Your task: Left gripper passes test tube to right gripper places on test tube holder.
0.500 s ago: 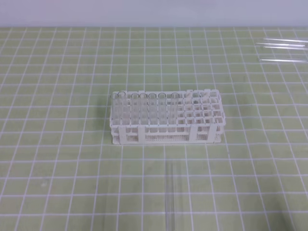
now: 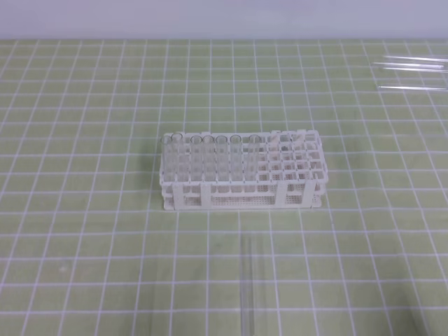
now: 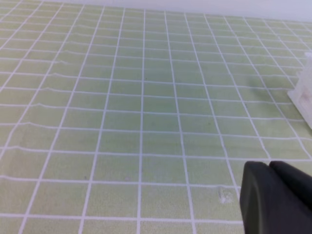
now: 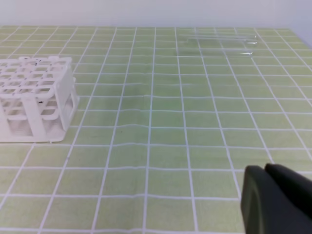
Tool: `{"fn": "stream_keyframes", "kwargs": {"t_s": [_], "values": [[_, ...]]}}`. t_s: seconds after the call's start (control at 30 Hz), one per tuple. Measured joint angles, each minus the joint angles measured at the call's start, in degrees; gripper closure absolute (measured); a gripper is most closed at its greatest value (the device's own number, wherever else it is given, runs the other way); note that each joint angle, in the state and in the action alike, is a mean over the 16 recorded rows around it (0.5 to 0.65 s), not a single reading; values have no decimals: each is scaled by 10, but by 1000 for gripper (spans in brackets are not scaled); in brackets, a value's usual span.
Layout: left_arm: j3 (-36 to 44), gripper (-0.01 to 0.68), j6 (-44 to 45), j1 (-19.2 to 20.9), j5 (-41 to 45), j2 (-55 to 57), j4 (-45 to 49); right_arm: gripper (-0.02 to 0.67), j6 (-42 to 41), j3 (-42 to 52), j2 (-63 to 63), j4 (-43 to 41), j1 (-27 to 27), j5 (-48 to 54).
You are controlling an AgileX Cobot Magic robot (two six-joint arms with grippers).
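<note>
1. A green mat with a white grid covers the worktop.
2. A pale wall runs along the mat's far edge, well beyond each tool.

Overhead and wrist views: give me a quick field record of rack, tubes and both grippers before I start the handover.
surface: green grid mat
test tube holder: white rack mid-mat, upright
rack contents: clear tubes fill its left part; right holes look empty
test tube: lying on the mat in front of the rack, pointing toward it
spare tubes: lying far right at the back
left gripper: shut, empty, above bare mat
right gripper: shut, empty, right of the rack
</note>
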Motion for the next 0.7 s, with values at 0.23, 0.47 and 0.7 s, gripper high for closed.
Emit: {"fn": "stream_keyframes", "kwargs": {"t_s": [0.23, 0.47, 0.7], "values": [[0, 675, 0, 0, 0, -2, 0, 666, 0, 0, 0, 0, 0, 0], [0, 675, 0, 0, 1, -2, 0, 666, 0, 0, 0, 0, 0, 0], [1, 675, 0, 0, -1, -5, 0, 666, 0, 0, 0, 0, 0, 0]]}}
